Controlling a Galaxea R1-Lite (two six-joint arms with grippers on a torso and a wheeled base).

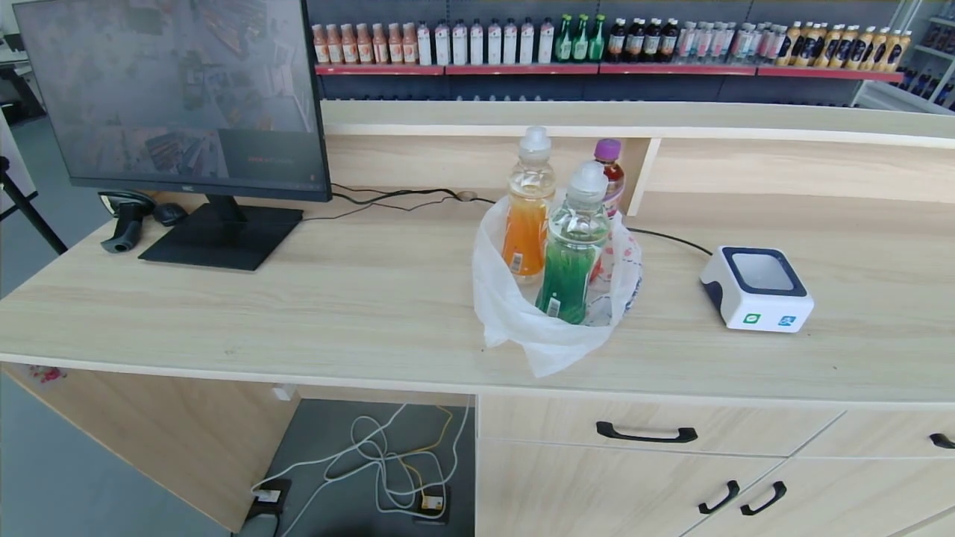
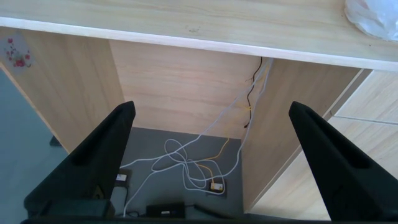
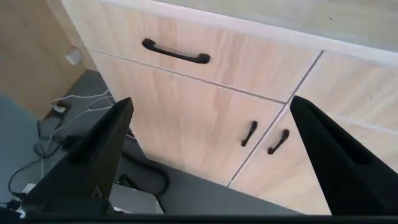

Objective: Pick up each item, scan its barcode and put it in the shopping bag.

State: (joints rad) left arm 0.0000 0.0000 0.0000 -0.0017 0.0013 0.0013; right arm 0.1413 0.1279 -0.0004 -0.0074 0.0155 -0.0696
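Note:
A white plastic shopping bag [image 1: 515, 313] sits open on the wooden counter [image 1: 298, 298] with three bottles upright in it: an orange one [image 1: 527, 216], a green one [image 1: 573, 253] and a purple-capped one [image 1: 610, 175] behind. A white barcode scanner [image 1: 756, 287] lies to the bag's right. My left gripper [image 2: 211, 155] hangs open below the counter's front edge, facing the cable recess; a corner of the bag [image 2: 373, 15] shows on the counter above it. My right gripper [image 3: 208, 155] is open in front of the drawers, holding nothing.
A monitor [image 1: 179, 97] on its stand occupies the counter's back left, with a handheld scanner [image 1: 123, 224] beside it. Drawers with black handles [image 1: 645, 432] sit under the counter. Loose cables [image 1: 373, 462] lie on the floor in the recess. Bottle shelves line the back wall.

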